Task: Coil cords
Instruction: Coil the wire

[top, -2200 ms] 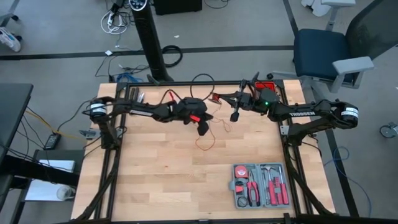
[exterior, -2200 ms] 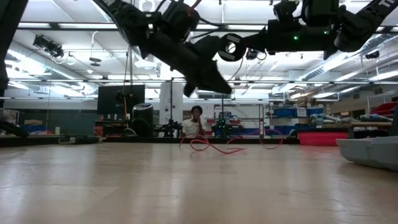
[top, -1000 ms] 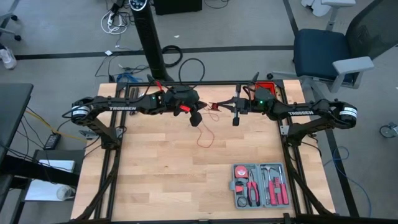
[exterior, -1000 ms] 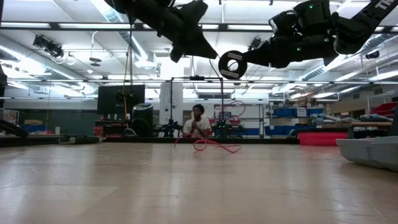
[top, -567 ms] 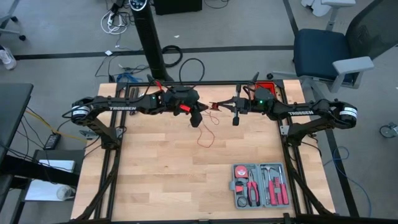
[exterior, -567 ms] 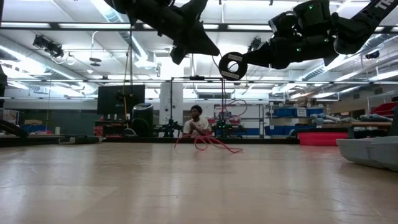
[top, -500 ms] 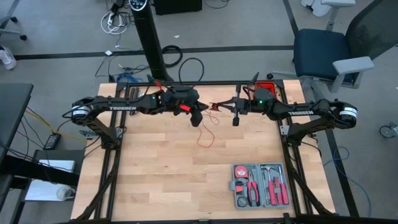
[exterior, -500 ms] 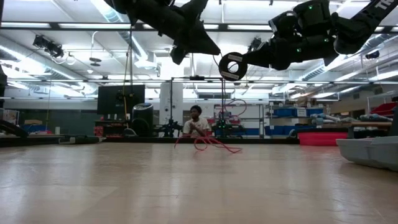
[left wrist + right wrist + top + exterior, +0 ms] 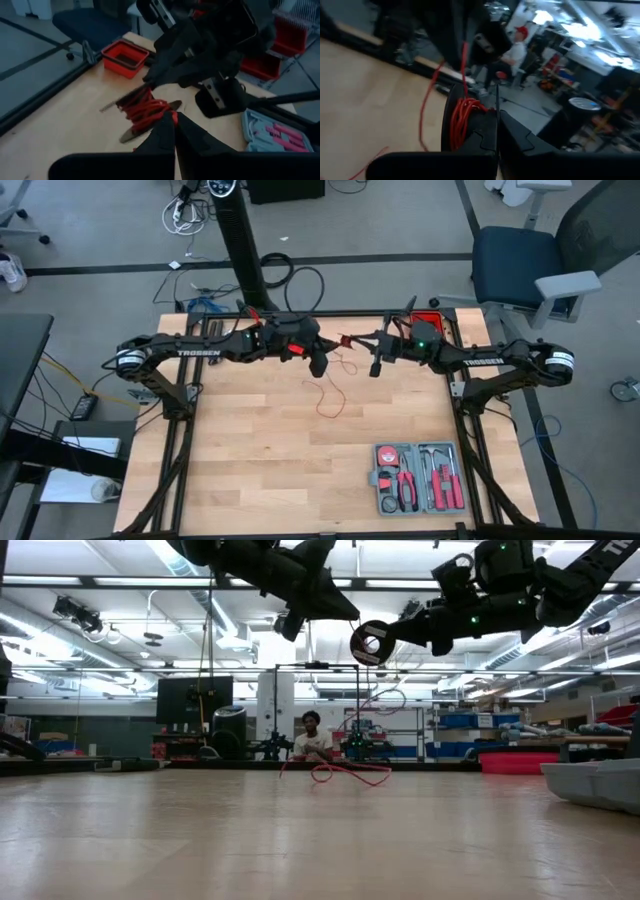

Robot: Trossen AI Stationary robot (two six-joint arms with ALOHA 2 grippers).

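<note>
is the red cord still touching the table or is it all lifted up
Touching. The low view shows loops of the red cord lying on the table, with a strand rising toward the two tools above; the high view shows its tail on the wood too.

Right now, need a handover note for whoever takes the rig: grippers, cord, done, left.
Left gripper: shut, pinching the red cord, raised over the far middle of the table.
Right gripper: shut on a flat spool, close beside the left, also raised.
Done: several turns wound on the spool.
Left: a loose tail hangs down and lies looped on the table; wind it in.
Grey tool case at the near right, untouched.
</note>
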